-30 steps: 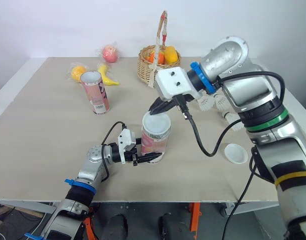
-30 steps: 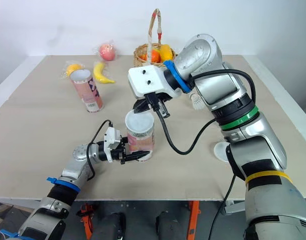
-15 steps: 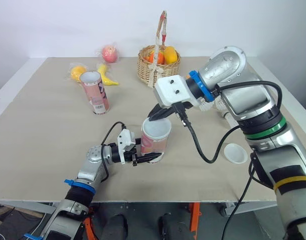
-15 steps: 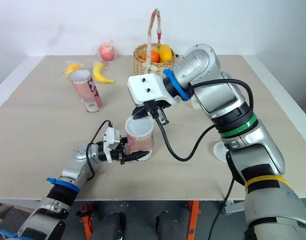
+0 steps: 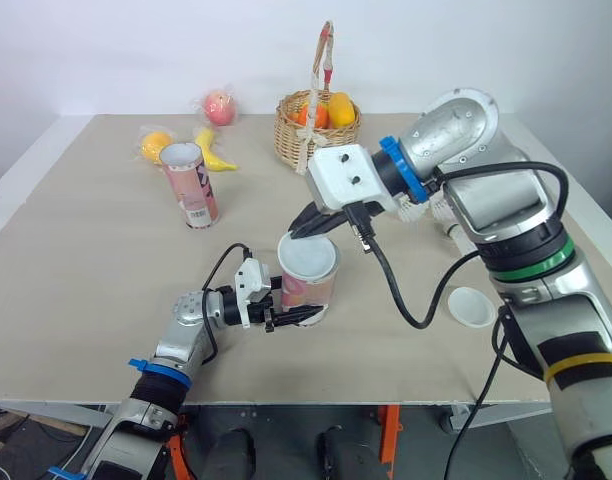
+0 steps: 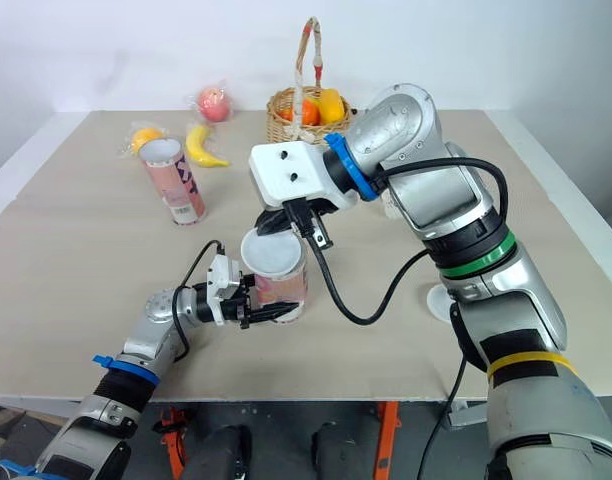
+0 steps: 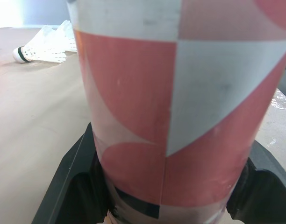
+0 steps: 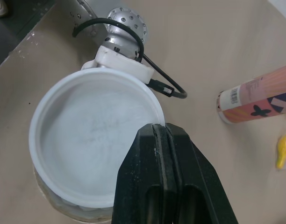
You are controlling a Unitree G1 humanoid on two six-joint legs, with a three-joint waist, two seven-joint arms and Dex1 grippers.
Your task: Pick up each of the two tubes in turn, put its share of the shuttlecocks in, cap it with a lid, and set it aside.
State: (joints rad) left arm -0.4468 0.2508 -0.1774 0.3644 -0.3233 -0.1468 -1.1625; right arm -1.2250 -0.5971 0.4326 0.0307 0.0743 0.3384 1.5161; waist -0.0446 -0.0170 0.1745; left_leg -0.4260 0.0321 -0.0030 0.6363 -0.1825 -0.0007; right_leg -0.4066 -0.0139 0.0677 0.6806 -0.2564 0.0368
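Two tubes are on the table (image 5: 76, 260). At far left the spare tube (image 5: 191, 185) stands upright with its mouth open, near the wrapped fruit (image 5: 176, 145). Nearer the front edge, the left gripper (image 5: 298, 316) is clamped low on the working tube (image 5: 308, 290), gripping it from both sides at the base. That tube stands on the table with its long axis vertical and its mouth up.

Over the mouth is the white lid (image 8: 94, 137). From the head views it looks slightly tipped and offset to the left, so I judge it is not seated. The right gripper (image 8: 162, 133) pinches the lid's rim at one edge, closed tight on it.

To cap cleanly I'd level the lid and centre it on the mouth. Then I'd press straight down along the tube's axis while the left arm braces. Pushing from the pinched edge alone could cock the lid or tip the tube. Further right, a second lid (image 5: 471, 306) lies flat on the table.
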